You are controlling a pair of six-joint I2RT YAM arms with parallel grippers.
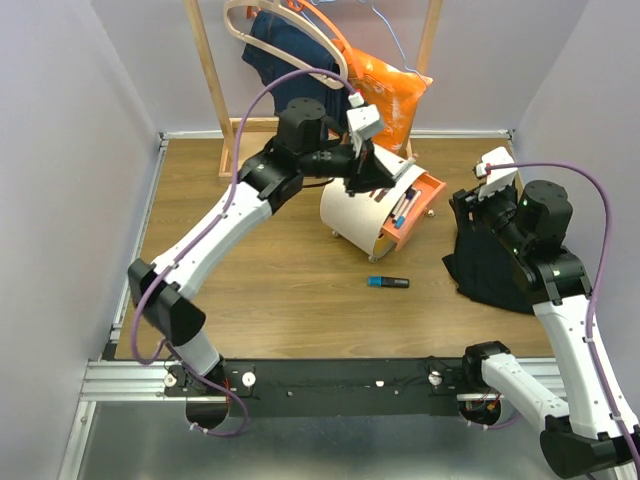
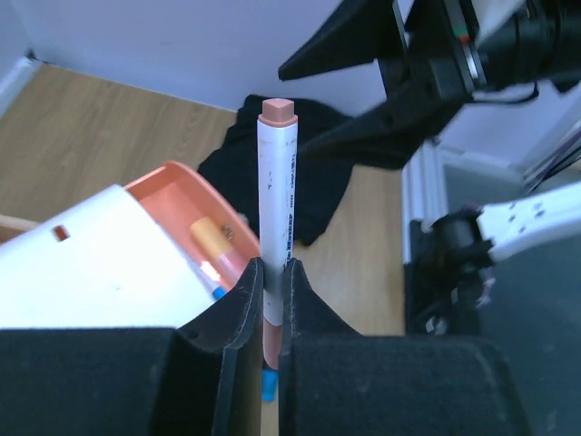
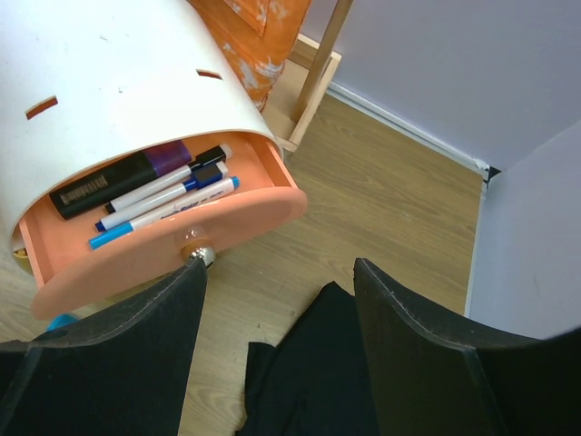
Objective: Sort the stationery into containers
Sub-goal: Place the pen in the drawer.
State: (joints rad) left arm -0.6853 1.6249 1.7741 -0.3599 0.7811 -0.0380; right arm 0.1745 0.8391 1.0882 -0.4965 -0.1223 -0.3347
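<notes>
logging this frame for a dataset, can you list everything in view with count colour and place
cabinet: 1, cream-white, mid table
drawer: 1, orange, pulled open from the cabinet
drawer pens: at least 4, white, blue, black-purple, in the drawer
held marker: 1, white with orange-pink ends, in the left end effector
loose marker: 1, black with blue cap, on the table
cloth: 1, black, right side of the table
rack: 1, wooden, far edge
bag: 1, orange, at the rack
garment: 1, dark blue, on the rack
table: 1, brown wood
left end effector: 1, black, shut on the held marker
right end effector: 1, black, open, above the cloth
</notes>
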